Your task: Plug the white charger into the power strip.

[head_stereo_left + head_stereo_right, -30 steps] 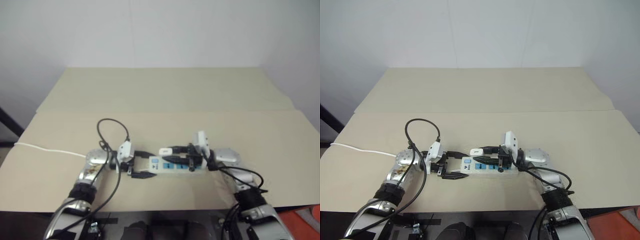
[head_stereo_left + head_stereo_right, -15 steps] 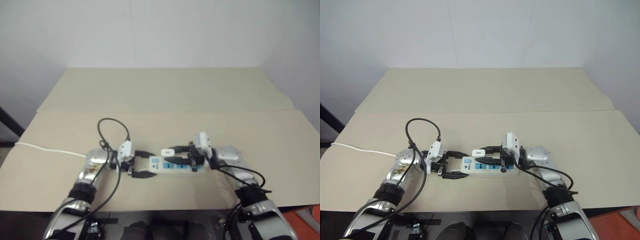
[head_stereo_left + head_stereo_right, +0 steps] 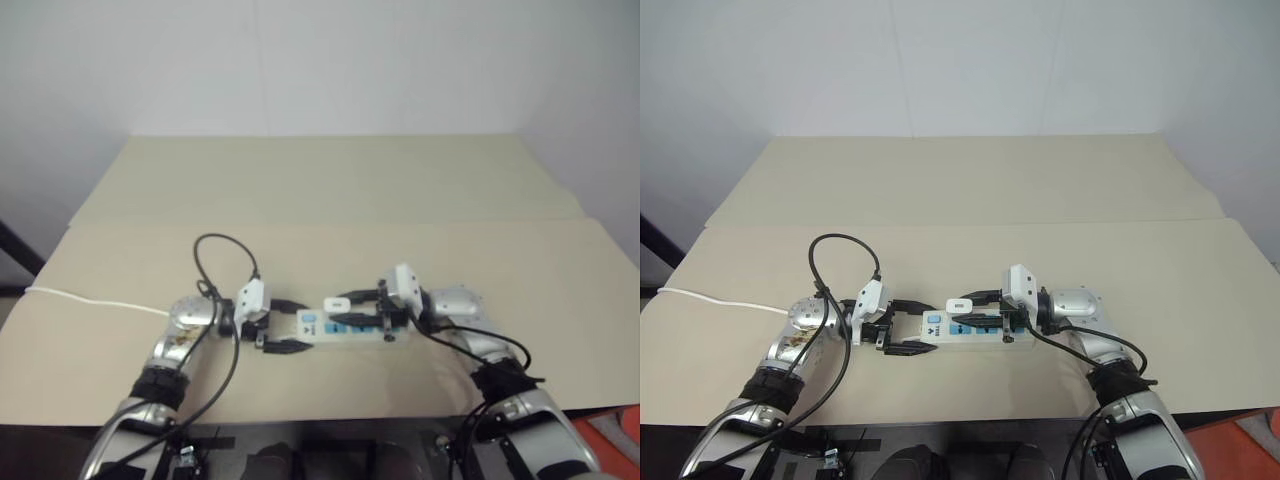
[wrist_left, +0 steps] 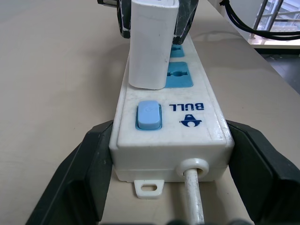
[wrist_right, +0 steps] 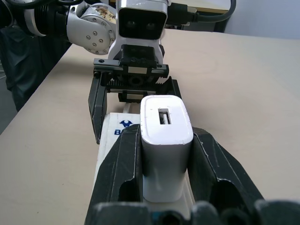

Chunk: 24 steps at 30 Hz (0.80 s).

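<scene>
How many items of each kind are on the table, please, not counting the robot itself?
Power strip: 1
Charger: 1
Cord: 1
Total: 3

The white charger [image 4: 151, 44] stands upright over the power strip's [image 4: 171, 129] blue socket beside its switch.

A beige table [image 3: 970, 190] stands against a plain white wall [image 3: 960, 60]
</scene>
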Available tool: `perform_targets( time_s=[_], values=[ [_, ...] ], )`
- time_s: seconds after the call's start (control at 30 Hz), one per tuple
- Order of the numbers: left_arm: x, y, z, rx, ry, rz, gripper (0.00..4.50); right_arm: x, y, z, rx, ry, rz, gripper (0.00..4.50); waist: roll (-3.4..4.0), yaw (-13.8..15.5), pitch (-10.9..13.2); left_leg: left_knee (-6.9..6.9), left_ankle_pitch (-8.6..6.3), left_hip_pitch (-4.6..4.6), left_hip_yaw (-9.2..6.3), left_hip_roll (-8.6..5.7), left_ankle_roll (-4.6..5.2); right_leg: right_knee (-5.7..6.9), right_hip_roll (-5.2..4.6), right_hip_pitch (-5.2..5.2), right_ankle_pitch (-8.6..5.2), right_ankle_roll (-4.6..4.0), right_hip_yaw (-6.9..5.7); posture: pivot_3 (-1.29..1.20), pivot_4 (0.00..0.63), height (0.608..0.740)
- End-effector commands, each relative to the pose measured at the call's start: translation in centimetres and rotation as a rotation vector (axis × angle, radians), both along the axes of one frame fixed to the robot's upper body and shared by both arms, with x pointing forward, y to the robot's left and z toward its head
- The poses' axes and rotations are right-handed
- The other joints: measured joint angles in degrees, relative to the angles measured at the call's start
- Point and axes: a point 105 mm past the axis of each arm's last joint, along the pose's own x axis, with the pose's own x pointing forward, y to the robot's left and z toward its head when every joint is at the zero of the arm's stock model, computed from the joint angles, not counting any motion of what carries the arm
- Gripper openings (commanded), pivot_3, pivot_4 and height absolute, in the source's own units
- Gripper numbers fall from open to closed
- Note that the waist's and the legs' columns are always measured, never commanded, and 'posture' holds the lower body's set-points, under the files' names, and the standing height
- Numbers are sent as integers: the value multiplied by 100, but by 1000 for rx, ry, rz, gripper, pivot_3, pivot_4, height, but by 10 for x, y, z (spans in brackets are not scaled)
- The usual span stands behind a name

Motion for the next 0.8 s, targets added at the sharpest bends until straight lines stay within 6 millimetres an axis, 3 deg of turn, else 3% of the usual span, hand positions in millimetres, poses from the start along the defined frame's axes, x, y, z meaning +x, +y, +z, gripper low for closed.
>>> perform_targets(
  time_s=[0.03,0.8],
  values=[
    [-8,-1,10,-15,-59,-59,3253,13,-45,-40,-192,132,-188,1097,0,0,0,0,0,0,0,0,0,0,0,0,0,0,0,0,150,740],
    [-12,-5,6,-17,-78,-72,3253,18,-38,-38,-224,213,-202,1097,-1,-7,-1,-3,-1,4,1,7,-1,1,-1,-2,4,-7,2,0,150,740]
  ],
)
